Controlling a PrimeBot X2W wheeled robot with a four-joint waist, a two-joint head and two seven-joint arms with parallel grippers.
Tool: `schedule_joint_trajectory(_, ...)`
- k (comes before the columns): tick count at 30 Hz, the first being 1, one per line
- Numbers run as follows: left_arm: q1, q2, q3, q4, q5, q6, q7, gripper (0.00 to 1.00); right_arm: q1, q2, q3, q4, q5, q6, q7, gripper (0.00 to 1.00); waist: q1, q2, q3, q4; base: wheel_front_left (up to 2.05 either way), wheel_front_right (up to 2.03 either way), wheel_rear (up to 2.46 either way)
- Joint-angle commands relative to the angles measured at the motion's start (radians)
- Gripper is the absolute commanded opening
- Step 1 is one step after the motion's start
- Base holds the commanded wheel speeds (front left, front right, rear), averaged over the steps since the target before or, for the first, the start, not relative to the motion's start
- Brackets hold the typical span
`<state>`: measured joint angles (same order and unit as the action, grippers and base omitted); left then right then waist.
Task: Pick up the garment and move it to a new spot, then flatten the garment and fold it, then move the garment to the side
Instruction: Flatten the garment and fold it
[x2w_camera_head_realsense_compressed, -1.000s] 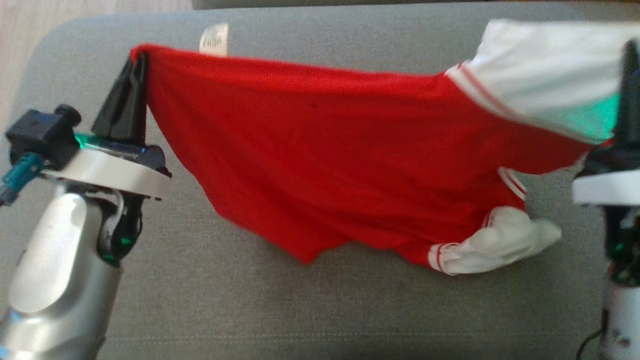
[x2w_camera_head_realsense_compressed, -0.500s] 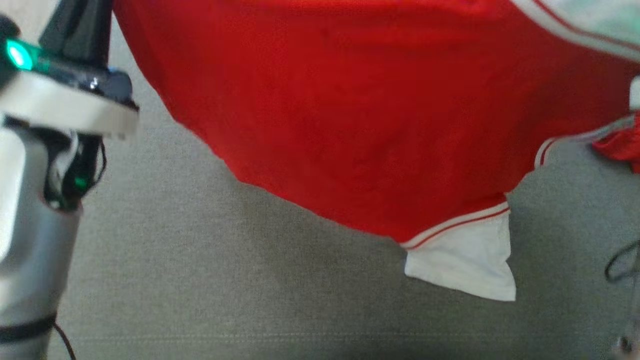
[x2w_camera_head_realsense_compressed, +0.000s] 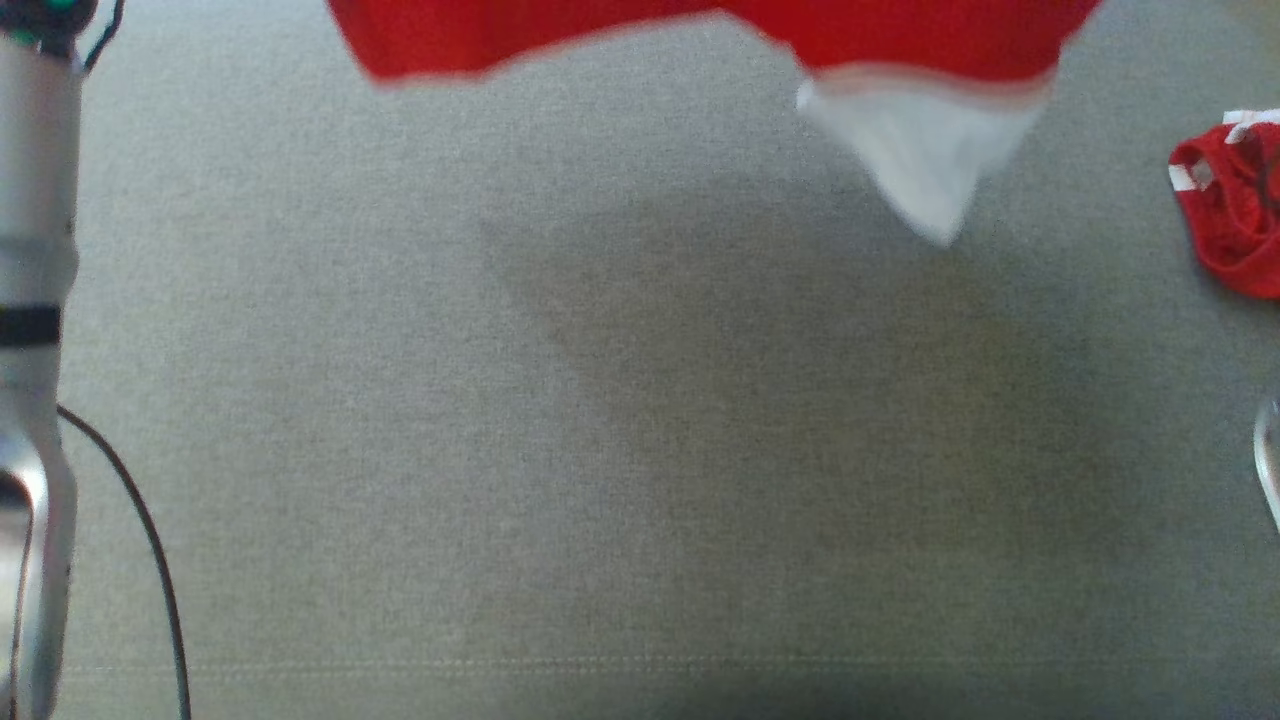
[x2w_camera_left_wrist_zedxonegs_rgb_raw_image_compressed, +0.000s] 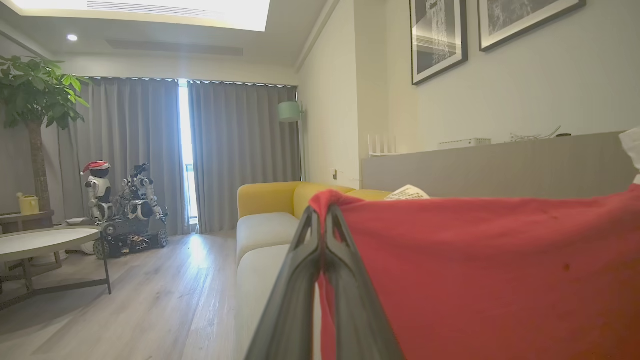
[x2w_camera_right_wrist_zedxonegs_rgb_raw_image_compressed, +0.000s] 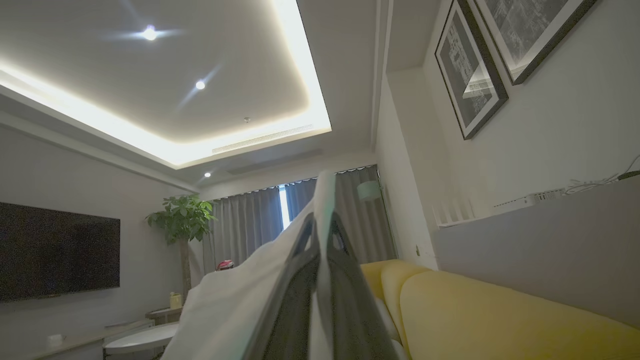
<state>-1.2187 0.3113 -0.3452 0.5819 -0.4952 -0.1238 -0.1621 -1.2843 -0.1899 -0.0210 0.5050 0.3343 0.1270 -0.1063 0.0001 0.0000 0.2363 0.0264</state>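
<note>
The garment (x2w_camera_head_realsense_compressed: 900, 35) is red with white sleeves and hangs in the air above the grey cushion (x2w_camera_head_realsense_compressed: 560, 420). Its lower hem and one dangling white sleeve (x2w_camera_head_realsense_compressed: 920, 160) reach into the top of the head view. In the left wrist view my left gripper (x2w_camera_left_wrist_zedxonegs_rgb_raw_image_compressed: 322, 212) is shut on a red corner of the garment (x2w_camera_left_wrist_zedxonegs_rgb_raw_image_compressed: 475, 280), beside a white label (x2w_camera_left_wrist_zedxonegs_rgb_raw_image_compressed: 407, 192). In the right wrist view my right gripper (x2w_camera_right_wrist_zedxonegs_rgb_raw_image_compressed: 321, 222) is shut on white cloth of the garment (x2w_camera_right_wrist_zedxonegs_rgb_raw_image_compressed: 240, 305). My left forearm (x2w_camera_head_realsense_compressed: 30, 300) stands at the head view's left edge.
A small red and white bundle of cloth (x2w_camera_head_realsense_compressed: 1230, 210) is at the right edge of the cushion; I cannot tell whether it belongs to the garment. A black cable (x2w_camera_head_realsense_compressed: 150, 540) hangs by my left forearm. A yellow sofa section (x2w_camera_left_wrist_zedxonegs_rgb_raw_image_compressed: 270, 200) lies beyond.
The garment has risen toward the top of the head view and both grippers have left that view. The white sleeve that touched the cushion now hangs free. The view itself may have shifted.
</note>
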Motion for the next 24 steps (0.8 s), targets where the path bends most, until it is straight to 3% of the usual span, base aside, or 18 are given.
schedule_joint_trajectory(1,-0.096,0.021,0.025,0.056,-0.024,-0.005,-0.02,0.0,-0.102,0.052,-0.007,0.081,0.019,0.004,-0.035,0.0,-0.0001,0.0,-0.007,0.003,0.0,0.0,0.0)
schedule_joint_trajectory(2,-0.096,0.021,0.025,0.056,-0.024,-0.005,-0.02,0.0,-0.102,0.052,-0.007,0.081,0.019,0.004,-0.035,0.0,-0.0001,0.0,-0.007,0.003,0.0,0.0,0.0)
schedule_joint_trajectory(6,-0.17,-0.018,0.025,0.217,-0.055,-0.006,-0.051,0.0,-0.197,0.094,0.001,0.295,0.015,0.004,-0.08,0.0,-0.0001,0.0,0.002,-0.003,0.0,0.0,0.0)
schedule_joint_trajectory(14,-0.11,-0.113,-0.056,0.5,-0.127,-0.007,-0.02,0.0,-0.198,0.138,0.047,0.696,-0.007,0.004,-0.002,0.0,-0.0001,0.0,0.052,-0.005,0.0,0.0,0.0)
schedule_joint_trajectory(18,-0.071,-0.141,-0.097,0.543,-0.171,-0.007,-0.02,0.0,-0.167,0.139,0.144,0.737,0.079,0.004,0.054,0.0,-0.0001,0.0,0.091,0.009,0.0,0.0,0.0)
schedule_joint_trajectory(24,0.0,-0.14,-0.155,0.514,-0.254,-0.007,-0.03,0.0,-0.061,0.139,0.309,0.665,0.225,0.004,0.084,0.0,-0.0001,0.0,0.13,0.017,0.0,0.0,0.0)
